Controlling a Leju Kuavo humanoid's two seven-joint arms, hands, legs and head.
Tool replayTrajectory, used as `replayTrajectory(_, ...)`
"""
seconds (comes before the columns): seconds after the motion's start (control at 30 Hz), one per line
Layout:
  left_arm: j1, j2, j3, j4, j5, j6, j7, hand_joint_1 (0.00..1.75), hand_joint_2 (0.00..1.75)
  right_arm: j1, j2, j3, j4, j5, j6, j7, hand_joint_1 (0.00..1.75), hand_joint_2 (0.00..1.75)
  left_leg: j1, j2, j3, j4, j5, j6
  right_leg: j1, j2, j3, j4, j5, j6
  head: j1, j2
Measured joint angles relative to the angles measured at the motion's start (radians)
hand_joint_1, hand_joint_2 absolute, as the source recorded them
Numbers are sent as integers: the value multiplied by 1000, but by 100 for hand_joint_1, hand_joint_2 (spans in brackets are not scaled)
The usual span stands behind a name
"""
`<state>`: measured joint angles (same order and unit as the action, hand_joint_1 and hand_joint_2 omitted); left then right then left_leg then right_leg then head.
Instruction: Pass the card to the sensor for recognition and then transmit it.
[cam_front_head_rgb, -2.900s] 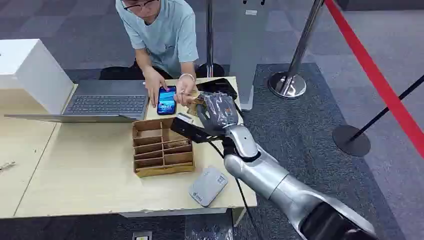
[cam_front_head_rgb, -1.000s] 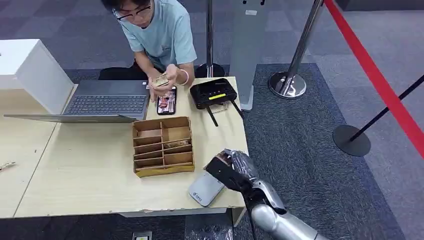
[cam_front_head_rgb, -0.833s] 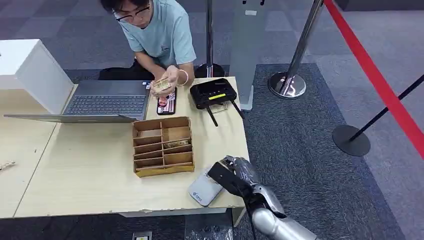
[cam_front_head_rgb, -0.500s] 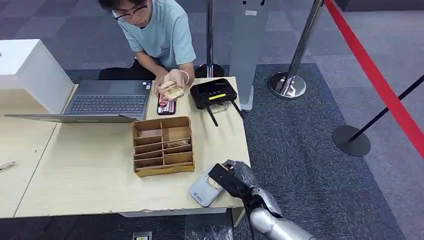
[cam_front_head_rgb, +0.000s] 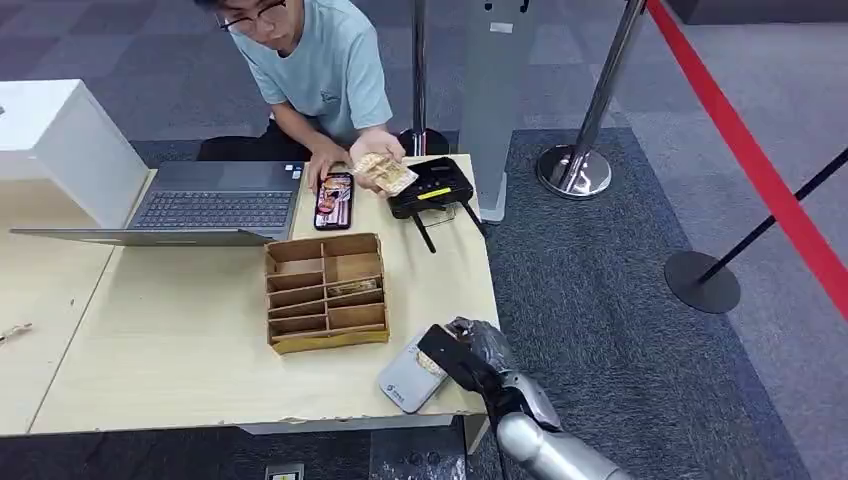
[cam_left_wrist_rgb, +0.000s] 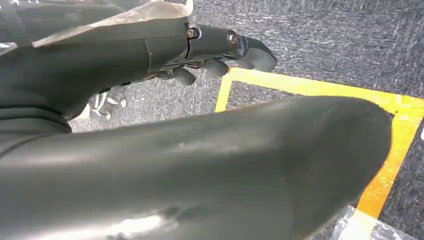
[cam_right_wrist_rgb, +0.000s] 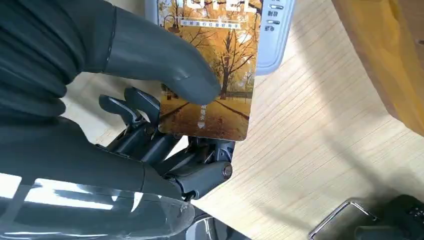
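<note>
My right hand hangs over the table's front right corner and pinches a card. The right wrist view shows the card printed with autumn trees, the thumb pressed on its face and dark fingers beneath it. The card lies over the far end of the grey sensor, whose grey rim shows past the card's edge. My left hand hangs over carpet with nothing in it.
A person behind the table holds another card above a black device, beside a phone and a laptop. A cardboard organizer stands mid-table. A white box stands far left. Stanchions stand to the right.
My right hand has come back from the person to the front corner and settled the card over the sensor. The person's card has moved from over the phone toward the black device.
</note>
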<state>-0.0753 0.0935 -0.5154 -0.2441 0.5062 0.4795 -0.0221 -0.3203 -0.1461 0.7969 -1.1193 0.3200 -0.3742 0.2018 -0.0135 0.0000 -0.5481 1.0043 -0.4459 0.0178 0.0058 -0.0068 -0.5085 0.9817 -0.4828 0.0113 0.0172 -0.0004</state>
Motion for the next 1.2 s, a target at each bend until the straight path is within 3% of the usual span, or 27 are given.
replayTrajectory(0.27, 0, 0, -21, 0, 0, -10, -7, 0, 0, -50, -19, -14, -31, 24, -9, 60, 175, 175, 0, 0, 0, 0, 1, 0, 0, 0, 0, 0, 1, 0, 0, 0)
replayTrajectory(0.5, 0, -1, -42, 0, 2, -10, -16, 0, 0, -158, -59, -34, -114, 55, 31, 127, 175, 175, 0, 0, 0, 0, 1, 0, 0, 0, 0, 0, 2, 0, 0, 0)
replayTrajectory(0.8, 0, -1, -64, 0, 10, -10, -21, 0, 0, -230, -85, -41, -174, 61, 37, 142, 175, 175, 0, 0, -1, 0, 1, 0, 0, 0, -1, 0, 1, 0, 0, 0)
replayTrajectory(1.2, -4, -13, -106, 0, 11, -16, -19, 0, 0, -449, -83, -12, -175, 135, 110, 181, 175, 175, 0, 0, -2, 0, 2, 0, 0, 0, -1, 1, 2, 0, 0, 0)
